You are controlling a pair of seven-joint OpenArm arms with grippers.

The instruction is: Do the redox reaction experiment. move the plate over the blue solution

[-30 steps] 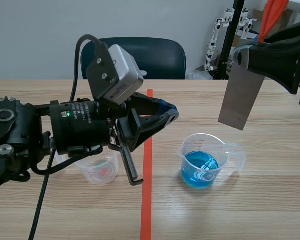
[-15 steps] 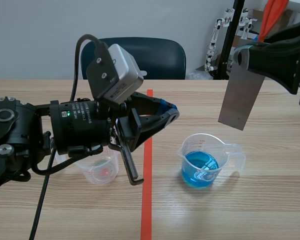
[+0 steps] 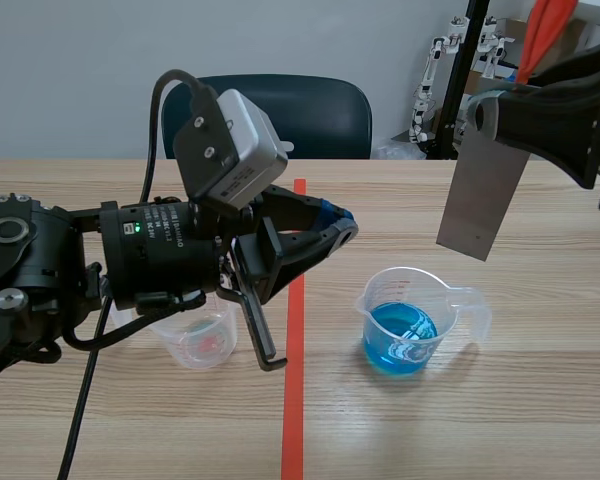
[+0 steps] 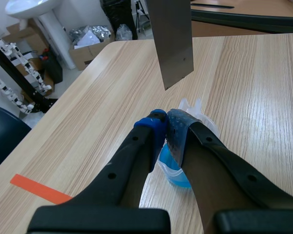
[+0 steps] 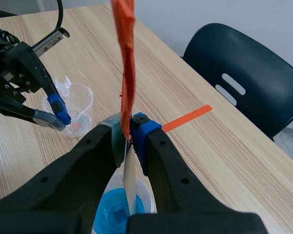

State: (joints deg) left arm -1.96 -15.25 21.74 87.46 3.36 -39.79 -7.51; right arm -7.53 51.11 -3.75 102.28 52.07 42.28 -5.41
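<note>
A grey metal plate (image 3: pixel 480 195) hangs upright from my right gripper (image 3: pixel 498 108), which is shut on its upper end, where an orange strip (image 5: pixel 126 53) is attached. The clear beaker of blue solution (image 3: pixel 404 325) stands on the table below and slightly left of the plate. Past the right gripper (image 5: pixel 128 129), the plate's lower edge (image 5: pixel 130 183) sits over the blue liquid (image 5: pixel 111 210). My left gripper (image 3: pixel 335 228) is shut on nothing and hovers left of the beaker. From the left wrist, its gripper (image 4: pixel 164 122) is above the beaker (image 4: pixel 172 170), with the plate (image 4: pixel 171 39) ahead.
A second clear beaker (image 3: pixel 195 340) with a pinkish residue stands under the left arm; it also shows as the clear beaker (image 5: pixel 77 105). An orange tape line (image 3: pixel 294 400) runs down the table's middle. A dark chair (image 3: pixel 280 115) stands behind the far edge.
</note>
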